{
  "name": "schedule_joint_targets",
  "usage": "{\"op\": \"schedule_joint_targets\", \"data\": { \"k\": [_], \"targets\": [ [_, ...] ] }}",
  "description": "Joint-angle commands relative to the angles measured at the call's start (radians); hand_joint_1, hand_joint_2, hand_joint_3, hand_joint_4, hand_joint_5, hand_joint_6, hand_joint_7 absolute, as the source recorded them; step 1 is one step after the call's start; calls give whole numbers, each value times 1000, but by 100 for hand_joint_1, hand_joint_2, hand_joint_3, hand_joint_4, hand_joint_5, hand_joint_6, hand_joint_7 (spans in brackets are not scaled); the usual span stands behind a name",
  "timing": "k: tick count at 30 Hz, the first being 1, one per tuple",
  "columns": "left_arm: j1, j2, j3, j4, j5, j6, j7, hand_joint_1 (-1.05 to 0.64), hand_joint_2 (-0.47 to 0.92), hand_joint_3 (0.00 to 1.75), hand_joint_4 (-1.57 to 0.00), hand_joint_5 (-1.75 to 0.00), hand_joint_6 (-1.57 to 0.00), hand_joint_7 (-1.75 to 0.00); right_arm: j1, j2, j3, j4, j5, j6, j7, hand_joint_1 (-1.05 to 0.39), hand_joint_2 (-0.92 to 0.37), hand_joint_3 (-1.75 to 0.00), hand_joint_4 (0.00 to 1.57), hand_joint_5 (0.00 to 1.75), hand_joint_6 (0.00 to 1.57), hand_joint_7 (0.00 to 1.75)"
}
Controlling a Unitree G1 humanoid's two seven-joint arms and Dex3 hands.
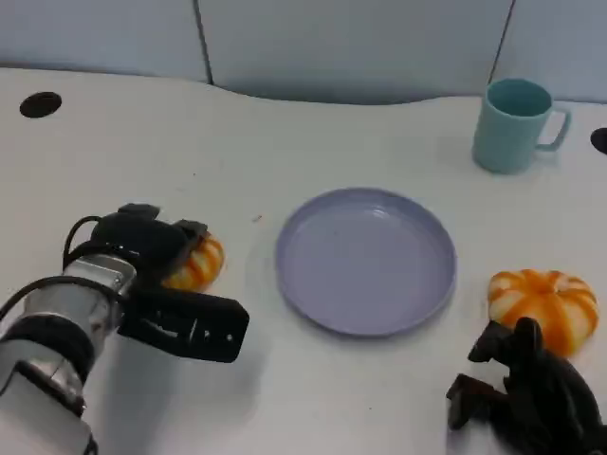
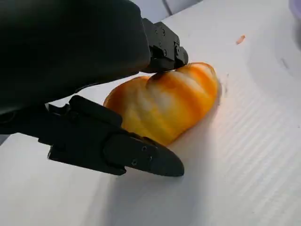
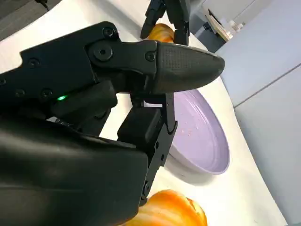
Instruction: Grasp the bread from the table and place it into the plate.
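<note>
1. The left hand was spread around one bread on the table, fingers flanking it, not visibly clamped.
2. The plate lay just beside, bare: grasping appeared underway; next, close, lift, carry right.
3. Another bread sat by the right hand, fingers nearly closed, holding nothing.

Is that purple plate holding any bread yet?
No, empty: the purple plate shows only bare surface; one bread lies left of it by the left robot hand, another bread right.
</note>
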Motion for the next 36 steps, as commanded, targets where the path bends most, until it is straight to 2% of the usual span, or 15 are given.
{"op": "schedule_joint_targets", "data": {
  "k": [1,4,15,19,20,21,22,24,25,27,28,31,33,34,36],
  "targets": [
    [-23,-15,-25,46,-14,35,-41,-71,81,1,-4,-2,-13,-1,27,-22,-10,-8,7,13,6,-45,-92,-52,117,134,101,127],
    [-21,-25,-22,57,-32,42,-45,-65,82,1,-8,-4,-15,-1,33,-23,-14,-10,13,11,15,-45,-92,-53,117,134,100,127],
    [10,-43,62,72,-188,34,-88,-37,92,7,-94,-23,-91,-6,63,-14,-16,-57,7,22,-10,-44,-92,-54,120,133,103,127],
    [34,-45,63,67,-199,23,-15,-39,91,2,-108,-33,-114,-6,71,-14,-16,-68,12,27,-10,-44,-92,-56,121,132,104,126],
    [41,-45,55,66,-191,20,14,-40,89,1,-103,-55,-120,-5,72,-14,-17,-69,15,30,-9,-44,-92,-56,121,132,104,126],
    [45,-45,49,66,-185,18,35,-39,90,1,-86,-110,-127,-9,73,-14,-18,-70,16,32,-8,-44,-92,-55,121,131,104,126],
    [47,-45,45,66,-182,17,47,-39,91,0,-78,-132,-128,-11,73,-15,-18,-71,17,33,-8,-44,-92,-54,121,130,104,126],
    [48,-45,39,68,-183,17,56,-38,91,0,-71,-150,-128,-16,73,-14,-18,-72,17,34,-8,-44,-92,-54,121,130,104,126],
    [58,-44,37,66,-183,7,89,-38,91,0,-71,-152,-122,-29,75,-13,-18,-74,16,33,-10,-44,-92,-54,121,129,104,126],
    [71,-43,33,65,-184,-6,133,-34,92,27,-66,-169,-78,-99,78,-11,-17,-78,15,32,-14,-44,-92,-54,122,129,104,126],
    [77,-40,35,62,-187,-20,166,-34,92,31,-65,-172,-71,-110,80,-9,-17,-83,17,39,-18,-44,-92,-54,122,129,104,126],
    [82,-34,39,59,-193,-42,222,-30,92,29,-70,-172,-75,-109,84,-7,-16,-93,18,48,-23,-45,-92,-51,121,129,104,126],
    [84,-29,49,56,-202,-62,261,-29,92,26,-69,-174,-61,-137,86,-6,-13,-93,14,42,-20,-45,-92,-51,120,129,103,126],
    [84,-26,61,53,-213,-77,288,-28,92,25,-72,-174,-64,-139,85,-7,-11,-92,11,39,-20,-45,-92,-52,119,130,103,127],
    [82,-23,78,50,-226,-100,326,-25,92,36,-76,-175,-57,-167,84,-7,-9,-89,6,34,-20,-46,-92,-52,118,130,102,127]
  ]
}}
